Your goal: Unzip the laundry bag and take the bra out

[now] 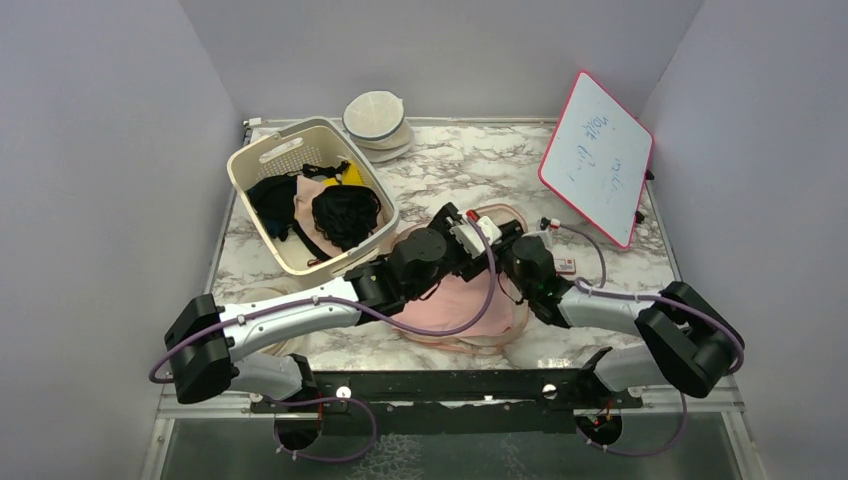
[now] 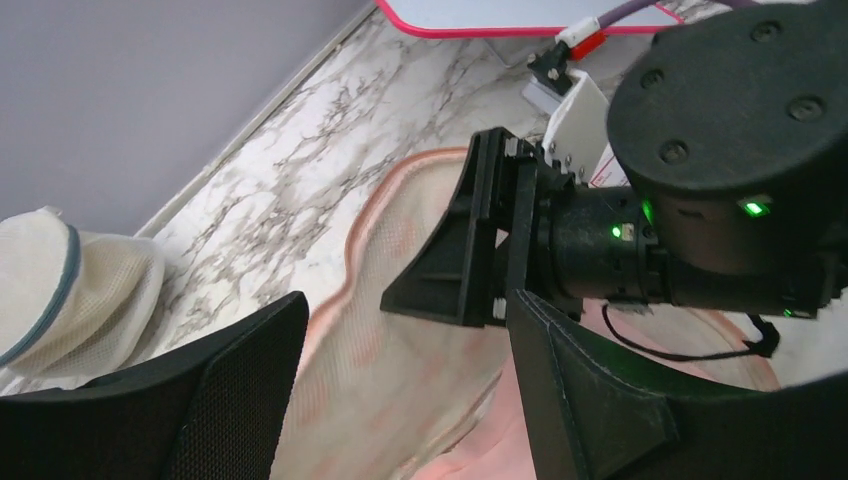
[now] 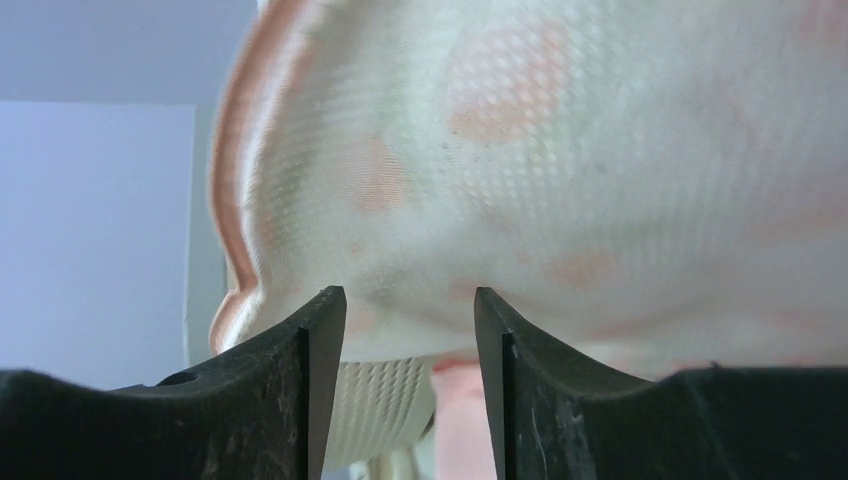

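Judging by the raised mesh-lined flap (image 3: 600, 150) of the peach-orange two-lobed zip laundry bag (image 2: 390, 370) centre-scene, looks unzipped; now at pulling the plain pale pink soft-fabric bra (image 1: 455, 305) out of the near half. Next needs left gripper (image 2: 405, 340), hovering fingers-apart above, down onto the pink fabric to pinch. Meanwhile right gripper (image 3: 408, 300) low from the right, fingers apart under the flap.

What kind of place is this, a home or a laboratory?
Probably a robot test booth, not a home: plain lilac walls close in a marble-patterned table, two robot arms are bolted at its near edge, and a whiteboard with handwriting stands tilted on it.
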`<state>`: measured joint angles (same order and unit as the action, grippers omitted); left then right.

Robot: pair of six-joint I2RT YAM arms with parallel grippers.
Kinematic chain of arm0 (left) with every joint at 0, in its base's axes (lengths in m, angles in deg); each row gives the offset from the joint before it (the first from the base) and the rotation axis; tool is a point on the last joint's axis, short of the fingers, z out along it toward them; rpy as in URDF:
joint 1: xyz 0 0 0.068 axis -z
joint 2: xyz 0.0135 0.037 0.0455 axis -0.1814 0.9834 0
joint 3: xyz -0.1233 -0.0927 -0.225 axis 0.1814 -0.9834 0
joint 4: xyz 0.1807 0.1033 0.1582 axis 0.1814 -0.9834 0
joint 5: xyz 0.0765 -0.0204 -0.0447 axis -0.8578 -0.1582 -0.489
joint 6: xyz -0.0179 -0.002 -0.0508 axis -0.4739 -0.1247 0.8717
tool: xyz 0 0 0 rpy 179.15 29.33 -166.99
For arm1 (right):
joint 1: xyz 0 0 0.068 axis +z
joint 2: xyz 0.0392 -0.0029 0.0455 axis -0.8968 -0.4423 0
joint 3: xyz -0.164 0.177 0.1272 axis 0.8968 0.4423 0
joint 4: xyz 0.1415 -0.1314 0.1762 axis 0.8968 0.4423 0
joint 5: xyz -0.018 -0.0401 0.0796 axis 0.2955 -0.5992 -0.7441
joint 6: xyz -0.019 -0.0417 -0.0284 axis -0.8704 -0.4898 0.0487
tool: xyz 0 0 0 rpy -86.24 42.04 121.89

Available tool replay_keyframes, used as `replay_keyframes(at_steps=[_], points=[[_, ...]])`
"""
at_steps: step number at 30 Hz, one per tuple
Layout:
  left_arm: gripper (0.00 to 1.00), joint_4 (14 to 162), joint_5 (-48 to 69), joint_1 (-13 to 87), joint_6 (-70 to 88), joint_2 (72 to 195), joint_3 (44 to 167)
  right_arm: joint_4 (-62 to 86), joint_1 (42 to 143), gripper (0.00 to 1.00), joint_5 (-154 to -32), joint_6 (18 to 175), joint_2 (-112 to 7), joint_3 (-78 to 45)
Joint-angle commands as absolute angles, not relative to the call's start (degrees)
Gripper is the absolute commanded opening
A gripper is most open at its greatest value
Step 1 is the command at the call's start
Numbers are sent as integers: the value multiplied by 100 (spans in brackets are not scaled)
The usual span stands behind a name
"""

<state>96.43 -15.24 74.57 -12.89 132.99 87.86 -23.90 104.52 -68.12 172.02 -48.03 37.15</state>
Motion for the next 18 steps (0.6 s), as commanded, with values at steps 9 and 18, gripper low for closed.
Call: replay_keyframes(at_steps=[9, 18], points=[[71, 10086, -2479, 7452, -1402, 12734, 8532, 211, 8718, 67, -9593, 12607, -5481, 1795], [71, 9954, -2440, 7452, -1289, 12759, 8609, 1806, 8713, 84, -10658, 11156, -4061, 2284]])
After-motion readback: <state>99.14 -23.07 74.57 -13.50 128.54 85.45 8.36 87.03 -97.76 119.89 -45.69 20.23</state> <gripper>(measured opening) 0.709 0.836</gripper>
